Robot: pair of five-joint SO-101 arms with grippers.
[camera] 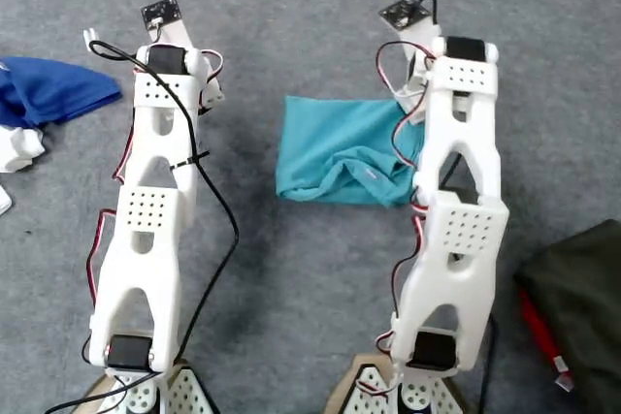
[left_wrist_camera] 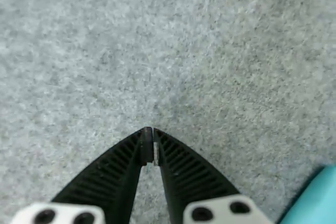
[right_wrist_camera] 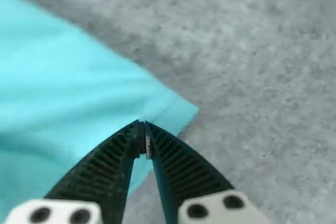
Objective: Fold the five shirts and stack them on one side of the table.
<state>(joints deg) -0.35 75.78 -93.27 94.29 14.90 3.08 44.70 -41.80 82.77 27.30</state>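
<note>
— Teal shirt: where does it lie?
— Folded to a rough rectangle on the grey table, nearer the far edge than the near one; it sits between the two arms, its right side under the right arm.
— And the grippers?
— Left gripper: jaws closed, empty, over bare table; right gripper: jaws closed, tips over the teal shirt's corner; whether they pinch cloth cannot be told.
— Other shirts?
— Blue shirt at the left edge; dark shirt at the right edge, toward the near corner.
</note>
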